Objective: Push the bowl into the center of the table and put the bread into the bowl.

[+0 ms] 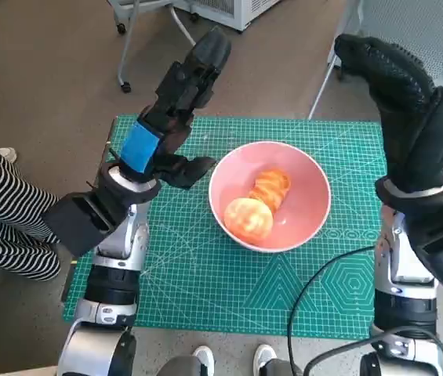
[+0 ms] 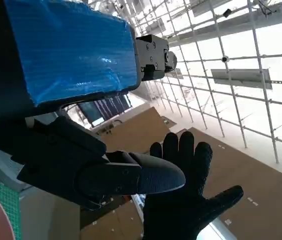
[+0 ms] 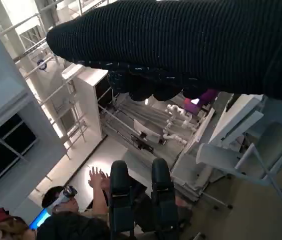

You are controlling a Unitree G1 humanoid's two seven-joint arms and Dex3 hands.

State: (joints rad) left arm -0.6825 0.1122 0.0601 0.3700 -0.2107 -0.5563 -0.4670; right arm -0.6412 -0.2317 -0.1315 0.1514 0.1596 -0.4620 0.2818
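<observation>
Both my hands hang raised and empty, fingers apart — black blue-taped left hand, black knitted-glove right hand. Golden bread pieces already lie inside the pink round bowl, near the green cutting mat's middle. Best to withdraw upward without nudging the rim. Wrist views show mostly the hands and the room — no bread.

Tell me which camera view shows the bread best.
The head view: the bread lies fully visible inside the pink bowl on the green mat. The left wrist view catches only a pink sliver of the bowl's edge and no bread. The right wrist view looks out at the room and shows neither.
</observation>
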